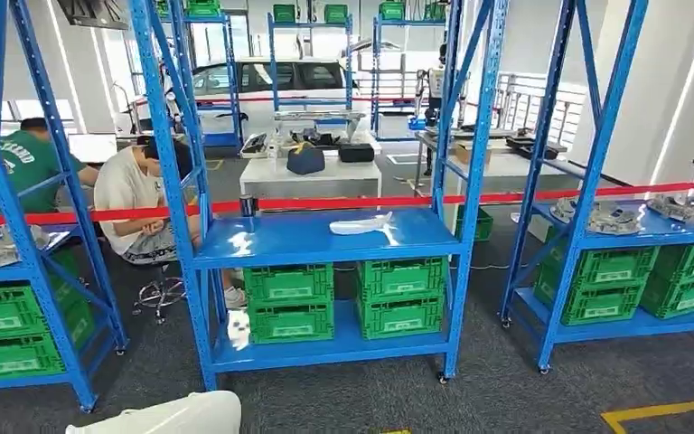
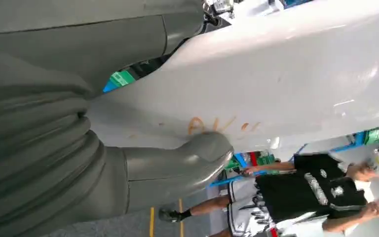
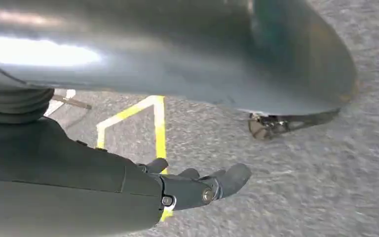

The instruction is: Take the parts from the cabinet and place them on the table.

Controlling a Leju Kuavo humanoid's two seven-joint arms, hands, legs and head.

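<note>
the step in hand looks like the carry: the left hand (image 2: 128, 168) grips a large white moulded plastic panel (image 2: 276, 84), thumb pressed against its face beside some orange scrawl. in the head view the same panel (image 1: 158, 416) pokes in at the lower left of the frame, held low in front of the robot, its long axis running roughly left to right and rising toward the right, the rounded end pointing right. the right hand (image 3: 197, 187) hangs over grey carpet and yellow floor tape, fingers apart and gently curled, holding nothing. a second white part (image 1: 361, 224) lies on the blue metal shelf rack (image 1: 325, 242) at centre frame. my guess is the next move calls for turning toward the table and lowering the panel flat; which table is meant i cannot tell.
</note>
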